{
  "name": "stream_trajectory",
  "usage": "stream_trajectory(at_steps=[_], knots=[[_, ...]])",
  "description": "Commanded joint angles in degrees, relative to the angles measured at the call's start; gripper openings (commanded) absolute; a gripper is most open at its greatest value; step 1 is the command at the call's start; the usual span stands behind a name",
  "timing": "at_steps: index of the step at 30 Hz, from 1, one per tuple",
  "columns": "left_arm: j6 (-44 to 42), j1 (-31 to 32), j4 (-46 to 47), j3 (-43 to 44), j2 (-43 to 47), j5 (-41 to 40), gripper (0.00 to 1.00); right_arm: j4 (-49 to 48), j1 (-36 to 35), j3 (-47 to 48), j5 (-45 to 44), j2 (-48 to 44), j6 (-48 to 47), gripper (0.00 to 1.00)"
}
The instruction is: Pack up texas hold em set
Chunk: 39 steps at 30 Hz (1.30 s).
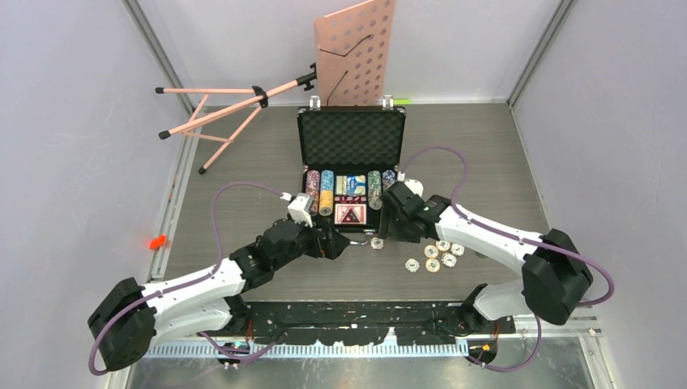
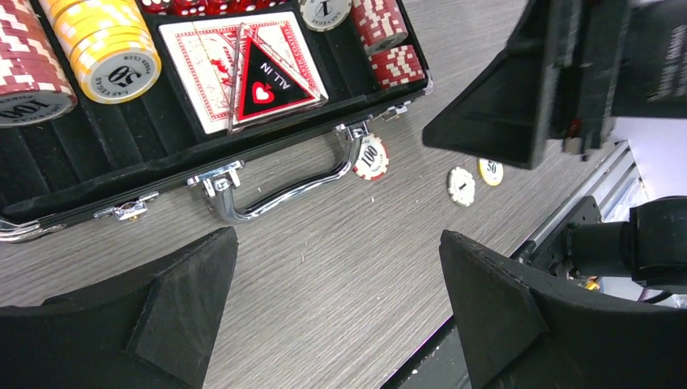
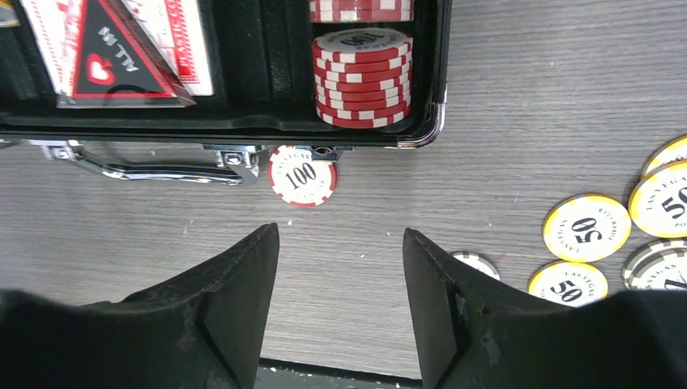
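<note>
Most stacked chips (image 1: pixel 327 191) and the cards (image 2: pixel 191 63) already sit in the open briefcase (image 1: pixel 351 138) at mid-counter, but a red 100 chip (image 3: pixel 302 175) by its handle and a loose chip cluster (image 1: pixel 435 258) toward the near edge remain out, with the left tool (image 2: pixel 336 247) and right tool (image 3: pixel 340 237) both open and empty.

Glossy metal handle (image 2: pixel 279 197), seemingly matt laminate table (image 2: pixel 340 275).

A pink music stand (image 1: pixel 356 53) lies across the grey desk's (image 1: pixel 243 162) far-left corner; a small orange object (image 1: pixel 157 241) sits beside the desk's left edge.
</note>
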<state>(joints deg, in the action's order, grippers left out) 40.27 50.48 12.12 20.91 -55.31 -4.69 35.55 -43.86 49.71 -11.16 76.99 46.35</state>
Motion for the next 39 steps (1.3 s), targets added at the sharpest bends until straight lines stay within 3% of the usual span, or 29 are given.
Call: stream_trajectory(at_steps=[1, 7, 12, 24, 39], knots=[[0.33, -0.38, 2.20, 0.13, 3.27, -2.61, 1.00, -1.67, -1.61, 0.56, -2.12, 3.40, 0.46, 0.64], [-2.62, -0.47, -4.42, -0.37, 9.76, -7.05, 1.00, -3.35, -4.31, 2.05, -5.76, 8.02, 0.23, 0.63], [-4.50, -0.63, -8.26, -0.60, 12.95, -8.45, 1.00, -4.98, -6.22, 3.07, -6.35, 11.54, -2.13, 0.72], [-5.81, -0.82, -10.17, -1.03, 15.10, -8.85, 1.00, -8.59, -6.33, 4.34, -4.57, 17.81, -5.03, 0.72], [-6.26, -0.82, -11.37, -1.56, 17.54, -9.11, 1.00, -7.98, -5.68, 5.58, -4.39, 21.73, -4.70, 0.52]])
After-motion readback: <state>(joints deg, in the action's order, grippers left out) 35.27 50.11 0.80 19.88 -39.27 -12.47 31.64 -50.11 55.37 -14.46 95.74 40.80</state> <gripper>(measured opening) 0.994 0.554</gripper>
